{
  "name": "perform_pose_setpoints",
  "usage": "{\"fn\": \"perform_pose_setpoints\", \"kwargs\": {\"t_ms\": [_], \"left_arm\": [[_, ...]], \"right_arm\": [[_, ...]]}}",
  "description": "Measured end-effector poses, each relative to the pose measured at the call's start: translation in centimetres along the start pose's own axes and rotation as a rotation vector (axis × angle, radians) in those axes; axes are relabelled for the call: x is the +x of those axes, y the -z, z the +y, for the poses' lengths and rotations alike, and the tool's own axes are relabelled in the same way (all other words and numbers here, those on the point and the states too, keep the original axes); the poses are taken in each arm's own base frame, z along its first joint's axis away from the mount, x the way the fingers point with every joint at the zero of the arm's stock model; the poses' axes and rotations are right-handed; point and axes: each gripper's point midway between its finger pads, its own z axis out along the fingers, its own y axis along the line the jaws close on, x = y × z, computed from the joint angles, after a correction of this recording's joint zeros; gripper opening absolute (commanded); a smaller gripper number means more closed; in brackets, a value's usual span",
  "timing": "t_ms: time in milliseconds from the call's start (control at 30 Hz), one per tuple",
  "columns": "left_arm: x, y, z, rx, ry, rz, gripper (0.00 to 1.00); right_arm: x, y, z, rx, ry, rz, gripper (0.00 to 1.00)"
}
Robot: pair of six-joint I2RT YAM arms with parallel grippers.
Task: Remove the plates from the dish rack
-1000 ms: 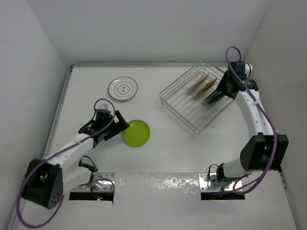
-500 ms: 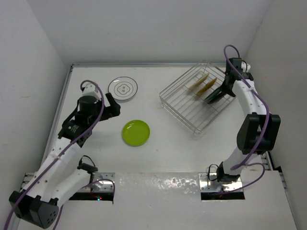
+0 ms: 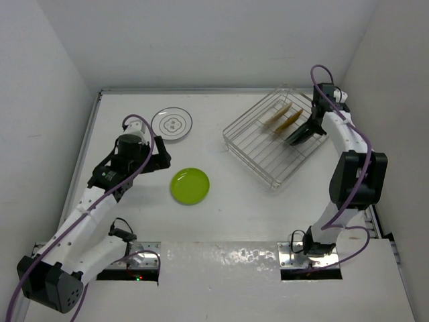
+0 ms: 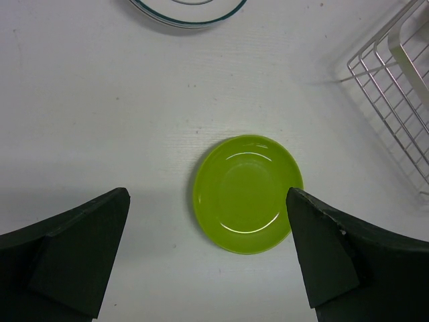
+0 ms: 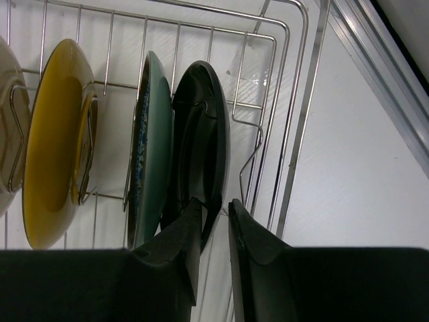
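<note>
The wire dish rack [image 3: 258, 146] stands at the back right. In the right wrist view it holds a mustard plate [image 5: 57, 134], a teal plate [image 5: 149, 147] and a glossy black plate [image 5: 201, 134], all on edge. My right gripper [image 5: 214, 204] is at the rack's right end [image 3: 310, 129], with its jaws closed to a narrow gap around the black plate's rim. A lime green plate [image 3: 190, 186] lies flat on the table. My left gripper [image 3: 161, 155] is open and empty, raised above and to the left of the lime plate [image 4: 248, 193].
A white plate with printed marks [image 3: 171, 125] lies flat at the back left, and its edge shows in the left wrist view [image 4: 188, 7]. The rack's corner [image 4: 395, 80] shows to the right of the lime plate. White walls close in the table on three sides.
My left gripper has moved away from the lime plate and risen back to the left. My right arm's elbow has swung in while its gripper stayed at the black plate.
</note>
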Motion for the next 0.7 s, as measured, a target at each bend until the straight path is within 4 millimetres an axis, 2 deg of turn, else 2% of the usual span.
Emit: {"fn": "perform_pose_setpoints", "kwargs": {"t_ms": [267,400,500,700], "left_arm": [[0.1,0.0,-0.1,0.008,-0.001,0.004,1.00],[0.1,0.0,-0.2,0.010,-0.002,0.005,1.00],[0.1,0.1,-0.2,0.011,-0.004,0.003,1.00],[-0.1,0.4,-0.4,0.026,-0.006,-0.004,1.00]], "right_arm": [[0.0,-0.1,0.0,0.011,-0.047,-0.002,0.08],[-0.5,0.4,-0.3,0.035,-0.063,-0.005,0.00],[-1.6,1.4,-0.6,0.053,-0.063,-0.015,0.00],[-5.4,4.4,-1.8,0.103,-0.052,-0.079,0.00]]}}
